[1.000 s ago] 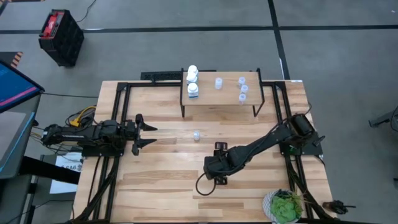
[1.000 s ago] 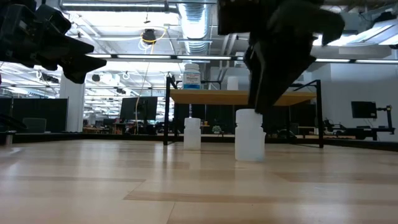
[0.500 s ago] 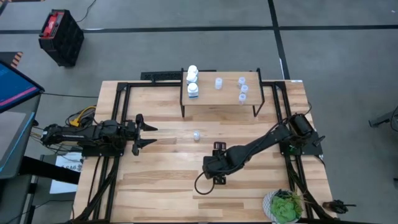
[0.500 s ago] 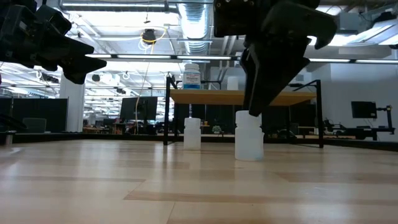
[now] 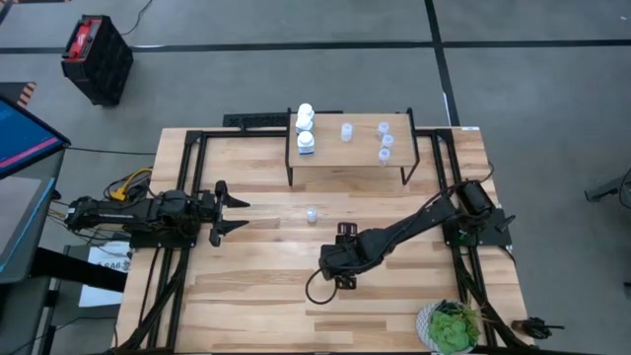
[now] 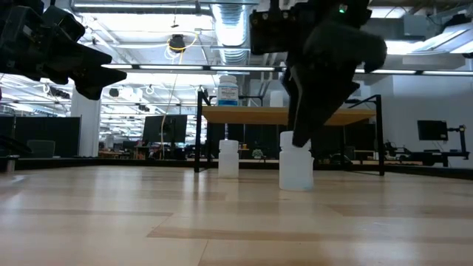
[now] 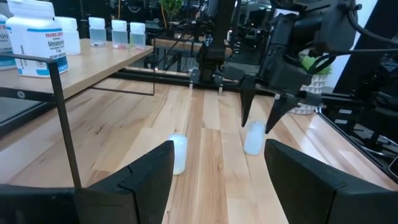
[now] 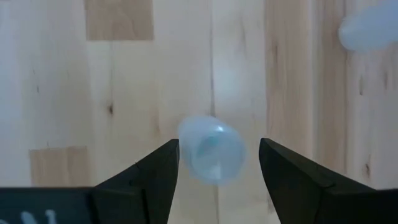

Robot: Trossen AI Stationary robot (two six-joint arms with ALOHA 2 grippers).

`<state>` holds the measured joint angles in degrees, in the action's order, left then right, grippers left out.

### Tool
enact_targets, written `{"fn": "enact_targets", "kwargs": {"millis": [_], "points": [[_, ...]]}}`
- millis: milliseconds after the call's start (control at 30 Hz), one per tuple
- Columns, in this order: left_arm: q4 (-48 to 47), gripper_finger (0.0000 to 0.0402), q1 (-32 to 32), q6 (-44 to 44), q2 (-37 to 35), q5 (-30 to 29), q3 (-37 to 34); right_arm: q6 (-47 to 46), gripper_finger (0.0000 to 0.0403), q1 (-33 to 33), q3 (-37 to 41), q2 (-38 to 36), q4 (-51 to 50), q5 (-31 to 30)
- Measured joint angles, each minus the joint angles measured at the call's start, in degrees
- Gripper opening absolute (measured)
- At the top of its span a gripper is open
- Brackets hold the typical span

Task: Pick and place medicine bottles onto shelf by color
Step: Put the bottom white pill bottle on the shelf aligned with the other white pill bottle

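Observation:
A small pale translucent bottle (image 8: 211, 150) stands upright on the plank table, and also shows in the low view (image 6: 297, 162). My right gripper (image 8: 217, 147) is open and points down over it, one finger on either side of its top and apart from it, as the left wrist view (image 7: 256, 126) shows. A second pale bottle (image 5: 312, 213) stands alone nearer the shelf (image 5: 345, 158). The shelf carries three white bottles (image 5: 306, 126) at its left end and several pale ones (image 5: 385, 141) at its right. My left gripper (image 5: 229, 212) waits open at the table's left.
A green potted plant (image 5: 452, 327) stands at the table's near right corner. The shelf's thin black legs (image 7: 65, 124) rise from the table at its far middle. Bare planks lie between my left gripper and the two loose bottles.
My right gripper has come down a little over the pale bottle and shifted slightly toward the table's left and far edge, staying open. The bottle has kept its place.

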<state>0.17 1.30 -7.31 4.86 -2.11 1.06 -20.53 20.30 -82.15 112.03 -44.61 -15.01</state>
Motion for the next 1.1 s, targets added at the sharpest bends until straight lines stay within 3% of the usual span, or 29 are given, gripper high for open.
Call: {"fn": "enact_targets", "kwargs": {"millis": [900,1100], "points": [[0.0,0.0238,0.0,0.0,0.0,0.0,0.0,-0.1,0.0243,-1.1,-0.1,0.8,-0.7,0.4],[0.0,0.0238,0.0,0.0,0.0,0.0,0.0,-3.7,0.0206,-2.2,-0.1,0.8,-0.7,0.9]]}}
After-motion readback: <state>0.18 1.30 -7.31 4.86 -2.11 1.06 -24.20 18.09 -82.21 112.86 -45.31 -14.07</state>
